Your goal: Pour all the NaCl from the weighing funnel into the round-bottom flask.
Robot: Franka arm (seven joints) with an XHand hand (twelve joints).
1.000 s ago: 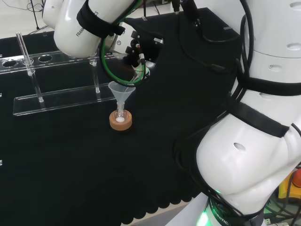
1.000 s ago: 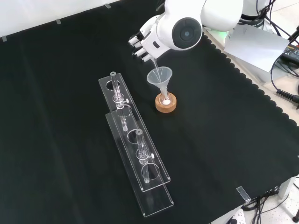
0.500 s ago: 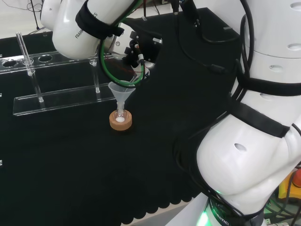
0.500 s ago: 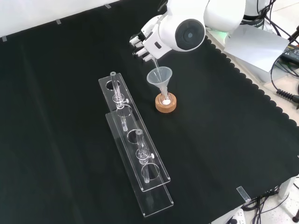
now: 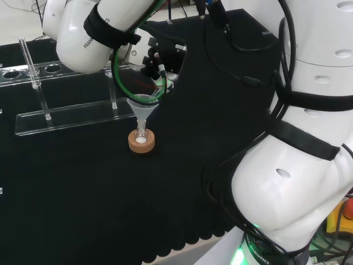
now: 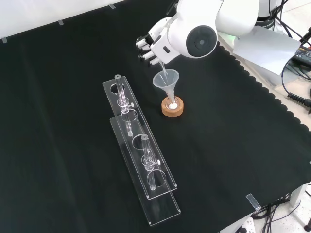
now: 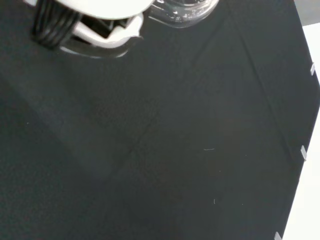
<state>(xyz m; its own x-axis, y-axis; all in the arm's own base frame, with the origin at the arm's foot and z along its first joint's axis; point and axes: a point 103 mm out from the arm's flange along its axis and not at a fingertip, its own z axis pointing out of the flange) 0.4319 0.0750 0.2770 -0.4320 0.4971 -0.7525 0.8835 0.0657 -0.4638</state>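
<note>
Hand [image 6: 154, 46] gripping tilted weighing funnel [image 6: 161, 67], fingers curled round it, tipping into clear funnel [image 6: 166, 81] sitting in round-bottom flask [image 6: 172, 103] on cork ring [image 6: 173, 107].

Black cloth [image 6: 58, 97] covers bench, scalloped hem along one edge. One clear acrylic rack stands mid-bench, holed shelf above base plate. Thin clear posts hold up the rack's shelf.
</note>
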